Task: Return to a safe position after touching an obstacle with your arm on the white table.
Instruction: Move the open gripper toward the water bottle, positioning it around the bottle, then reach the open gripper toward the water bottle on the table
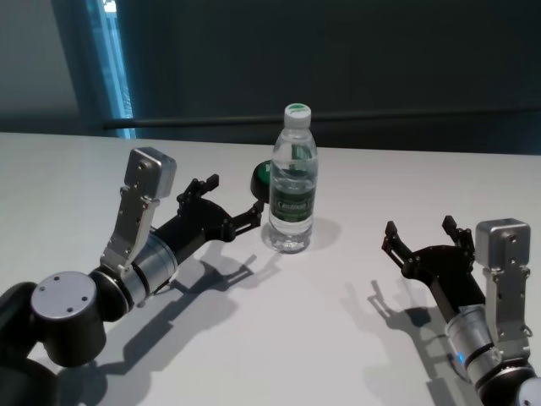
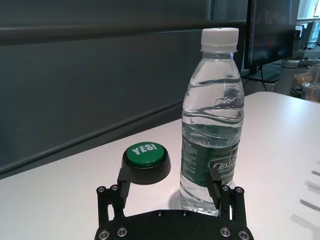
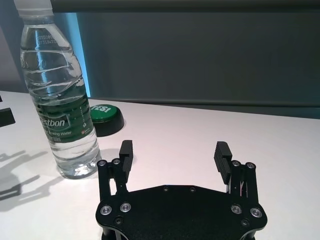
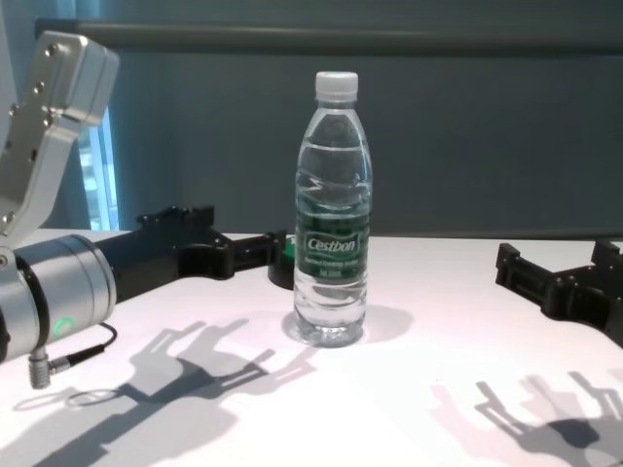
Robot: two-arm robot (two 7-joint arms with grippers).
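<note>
The clear water bottle (image 1: 293, 182) with a white cap and a green "Cestbon" label stands upright at the middle of the white table (image 1: 338, 355). My left gripper (image 1: 232, 200) is open and empty, low over the table, just left of the bottle. In the left wrist view one of its fingertips (image 2: 216, 181) overlaps the foot of the bottle (image 2: 212, 125); I cannot tell if they touch. My right gripper (image 1: 420, 230) is open and empty, well to the right of the bottle. The bottle also shows in the right wrist view (image 3: 62, 100) and the chest view (image 4: 333, 224).
A low black round button with a green "YES!" top (image 2: 145, 161) sits on the table just behind and left of the bottle, beyond my left gripper's fingers. It also shows in the right wrist view (image 3: 106, 119). A dark wall runs behind the table's far edge.
</note>
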